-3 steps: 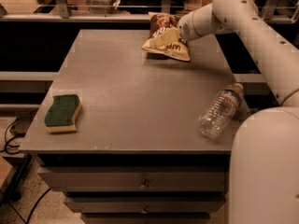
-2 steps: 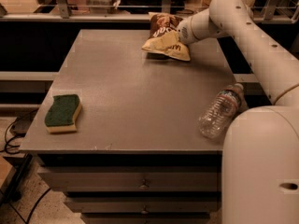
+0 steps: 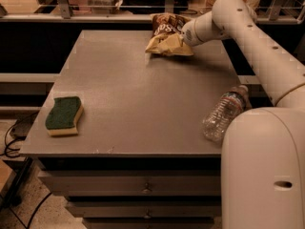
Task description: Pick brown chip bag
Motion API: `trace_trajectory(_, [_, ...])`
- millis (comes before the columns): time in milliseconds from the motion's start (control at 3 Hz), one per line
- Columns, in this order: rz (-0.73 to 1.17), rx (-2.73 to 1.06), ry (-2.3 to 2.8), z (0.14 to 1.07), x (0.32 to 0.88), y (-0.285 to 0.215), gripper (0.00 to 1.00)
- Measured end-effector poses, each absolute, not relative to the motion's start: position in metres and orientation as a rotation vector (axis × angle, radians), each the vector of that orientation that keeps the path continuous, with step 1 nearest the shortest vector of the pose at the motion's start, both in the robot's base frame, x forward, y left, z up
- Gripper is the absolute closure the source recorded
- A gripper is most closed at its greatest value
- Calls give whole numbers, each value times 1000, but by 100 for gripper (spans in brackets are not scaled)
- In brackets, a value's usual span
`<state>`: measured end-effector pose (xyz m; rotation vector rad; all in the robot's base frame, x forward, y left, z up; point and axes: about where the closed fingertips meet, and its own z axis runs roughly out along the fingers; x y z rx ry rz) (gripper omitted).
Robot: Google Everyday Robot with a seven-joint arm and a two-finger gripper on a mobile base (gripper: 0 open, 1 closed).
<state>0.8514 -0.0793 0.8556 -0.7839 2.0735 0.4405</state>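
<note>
Grey flat table (image 3: 138, 94) fills the middle of the scene, and the white arm (image 3: 267, 56) reaches from the near right across its right side to the far edge. A clear plastic water bottle (image 3: 223, 114) lies on its side near the right edge, and a green-and-yellow sponge (image 3: 64, 114) lies flat near the near left corner. The brown chip bag (image 3: 167, 37) rests at the far edge, right of centre, with the gripper (image 3: 183, 33) touching its right side; whether the gripper is open or closed cannot be told.

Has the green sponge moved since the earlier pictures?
No. The green sponge stays at the same front corner of the table; the end effector is at the brown chip bag.
</note>
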Motion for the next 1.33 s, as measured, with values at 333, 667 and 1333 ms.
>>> trace_trajectory(333, [409,-835,2028,874,850,-72,70])
trace_trajectory(667, [430,-897,1926,904,839,-64,93])
trace_trajectory(1333, [464,-1143,1591,1026,765,-36,100])
